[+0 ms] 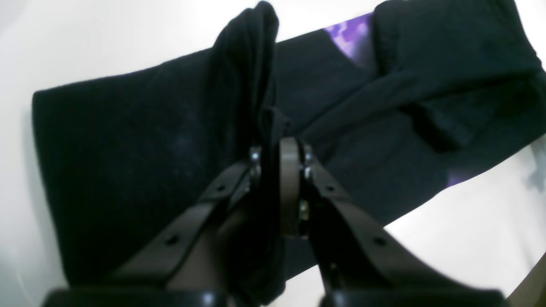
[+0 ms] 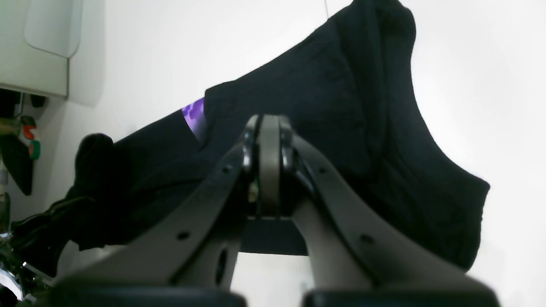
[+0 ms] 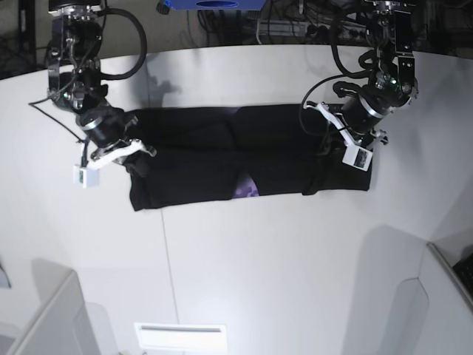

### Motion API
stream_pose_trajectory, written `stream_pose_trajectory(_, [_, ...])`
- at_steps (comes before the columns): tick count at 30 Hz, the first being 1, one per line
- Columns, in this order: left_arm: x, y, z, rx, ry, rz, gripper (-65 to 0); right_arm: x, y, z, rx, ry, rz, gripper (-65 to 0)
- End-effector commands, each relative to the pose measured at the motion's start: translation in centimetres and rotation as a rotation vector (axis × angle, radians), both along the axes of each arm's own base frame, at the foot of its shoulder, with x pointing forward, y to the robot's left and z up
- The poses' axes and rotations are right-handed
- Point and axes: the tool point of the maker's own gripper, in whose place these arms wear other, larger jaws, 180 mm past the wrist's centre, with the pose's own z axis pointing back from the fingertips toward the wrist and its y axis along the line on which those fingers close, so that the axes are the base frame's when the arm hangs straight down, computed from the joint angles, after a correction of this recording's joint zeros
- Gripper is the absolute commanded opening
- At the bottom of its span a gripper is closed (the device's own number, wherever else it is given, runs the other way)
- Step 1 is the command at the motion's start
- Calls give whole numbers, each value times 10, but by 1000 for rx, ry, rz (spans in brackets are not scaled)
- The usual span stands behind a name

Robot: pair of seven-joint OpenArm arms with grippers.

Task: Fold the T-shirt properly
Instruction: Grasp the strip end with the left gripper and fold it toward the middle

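Two claws pinch the black T-shirt (image 3: 222,159), which lies as a long band across the white bench (image 3: 244,251). Left claw (image 1: 279,164) nearly closed on a bunched ridge of cloth; right claw (image 2: 268,140) fully closed on fabric at the opposite end. Soft, light, limp cloth, likely to sag, so grip end edges. No readable writing; purple print peeks out.

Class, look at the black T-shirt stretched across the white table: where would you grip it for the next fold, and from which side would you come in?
The T-shirt lies as a long, narrow band, so its two short ends are probably the best holds. Come down from above at each end and pinch the bunched edge. The right gripper sits shut near one end, and the left gripper pinches a bunched ridge in from the other.
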Motion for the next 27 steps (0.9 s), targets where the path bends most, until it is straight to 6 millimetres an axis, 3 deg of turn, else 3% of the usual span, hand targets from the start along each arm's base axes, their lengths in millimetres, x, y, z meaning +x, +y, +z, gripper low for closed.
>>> stream_pose_trajectory(1, [5,-5,11,-25,-43,-3,-650,7,-3,13,-2,-50,-4,-650])
stream_pose_trajectory(9, [6,-21,12,-74,-45,4,-650,7,-4,13,-3,-50,-4,-650])
stream_pose_trajectory(21, [15,-61,14,-117,-35,-42,-650,7,-4,12,-4,-47,-5,-650])
stream_pose_trajectory(27, [19,-65,17,-122,-43,-51,-650,6,-4,12,-4,-46,-5,-650])
